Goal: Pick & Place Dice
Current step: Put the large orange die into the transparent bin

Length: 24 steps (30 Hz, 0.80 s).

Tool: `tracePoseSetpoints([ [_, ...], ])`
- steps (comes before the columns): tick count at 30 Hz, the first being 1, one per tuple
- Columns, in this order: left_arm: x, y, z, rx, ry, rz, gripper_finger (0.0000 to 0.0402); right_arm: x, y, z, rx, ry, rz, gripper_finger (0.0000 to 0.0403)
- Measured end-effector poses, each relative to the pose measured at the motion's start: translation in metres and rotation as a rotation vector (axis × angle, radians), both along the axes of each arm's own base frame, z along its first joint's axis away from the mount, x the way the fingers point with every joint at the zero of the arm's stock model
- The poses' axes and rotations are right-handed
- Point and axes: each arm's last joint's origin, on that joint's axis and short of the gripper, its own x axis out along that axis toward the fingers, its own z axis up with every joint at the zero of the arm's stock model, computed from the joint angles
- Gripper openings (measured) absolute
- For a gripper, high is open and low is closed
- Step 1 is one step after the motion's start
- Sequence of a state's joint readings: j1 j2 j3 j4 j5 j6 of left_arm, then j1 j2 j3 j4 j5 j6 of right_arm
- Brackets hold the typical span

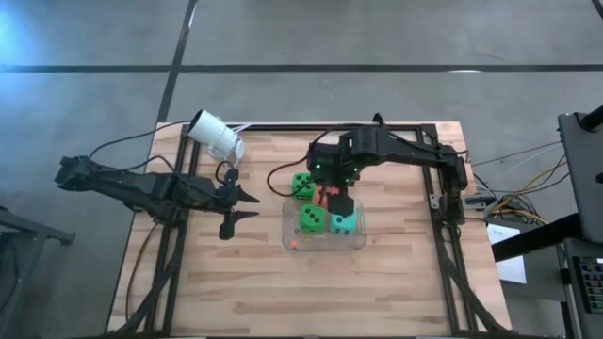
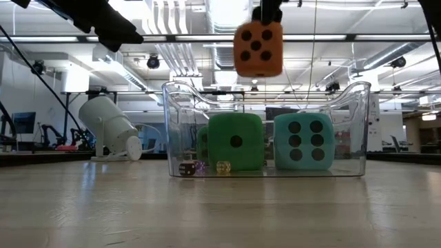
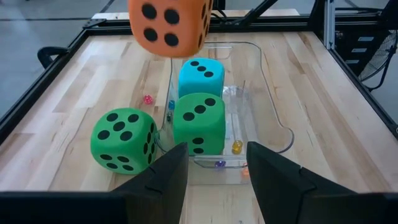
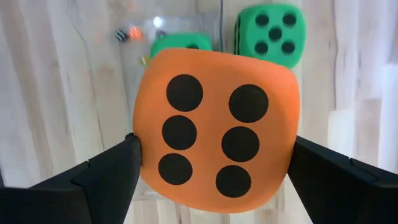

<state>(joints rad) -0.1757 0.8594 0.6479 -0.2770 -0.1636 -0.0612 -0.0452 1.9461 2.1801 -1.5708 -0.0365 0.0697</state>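
gripping unlabelled orange die [image 4: 216, 130], right tool [image 4: 214, 163].

Counter [image 1: 377, 282]: pale wooden planks in a dark frame.
Bin [image 2: 358, 124]: clear plastic, standing on the counter's middle.
Camera [image 1: 215, 136]: white cylinder, tilted, near the counter's far left corner, well apart from the bin.
Small dice [image 2: 223, 167]: several tiny ones inside the bin.
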Motion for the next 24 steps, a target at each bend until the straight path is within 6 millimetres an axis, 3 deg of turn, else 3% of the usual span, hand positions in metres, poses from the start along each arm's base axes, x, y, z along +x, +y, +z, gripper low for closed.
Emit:
tracePoseSetpoints([
  [10,0.0,0.0,0.0,0.0,0.0,0.0,0.0171,-0.015,0.002,-0.035,0.011,0.146,-0.021,0.0359],
  [24,0.001,0.0,0.001,-0.002,-0.011,0.0,0.0171,-0.034,0.009,-0.063,0.066,0.069,0.066,0.0359],
])
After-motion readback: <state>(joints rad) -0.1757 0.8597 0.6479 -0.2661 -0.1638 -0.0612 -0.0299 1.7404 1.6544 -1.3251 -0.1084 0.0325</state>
